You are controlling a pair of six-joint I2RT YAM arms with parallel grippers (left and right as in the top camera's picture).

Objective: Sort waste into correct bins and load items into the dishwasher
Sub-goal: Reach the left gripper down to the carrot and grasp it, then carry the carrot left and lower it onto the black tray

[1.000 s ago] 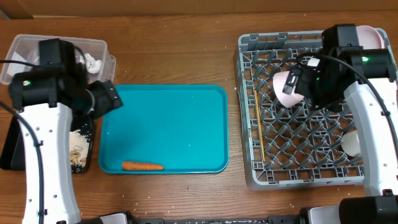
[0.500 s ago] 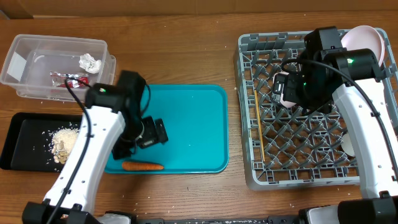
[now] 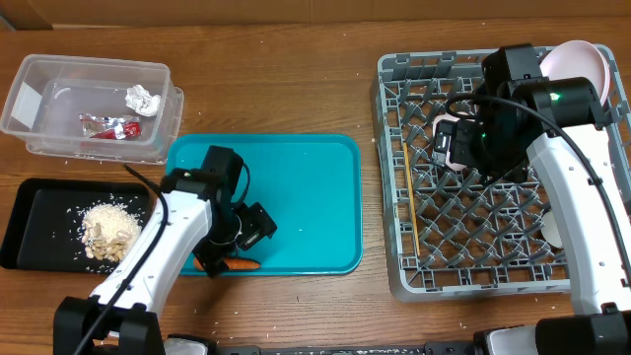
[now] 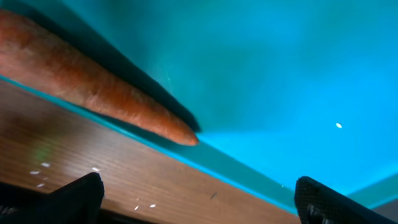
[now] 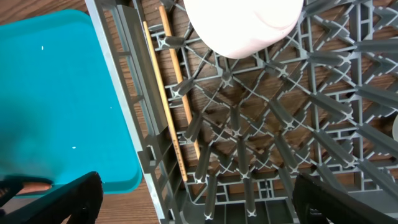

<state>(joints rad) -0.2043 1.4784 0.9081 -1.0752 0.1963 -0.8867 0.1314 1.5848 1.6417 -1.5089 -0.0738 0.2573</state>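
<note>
The left gripper has dropped from mid-tray to the carrot at the teal tray's near edge, jaws wide and empty, seemingly ready to grasp it for binning.

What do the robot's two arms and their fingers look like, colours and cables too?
Both arms, the left arm and the right arm, have smooth white shells on the long links, with black joints and wrist units. Thin black cables loop along them. A small green light glows on the right arm. The fingers are black and blocky.
</note>
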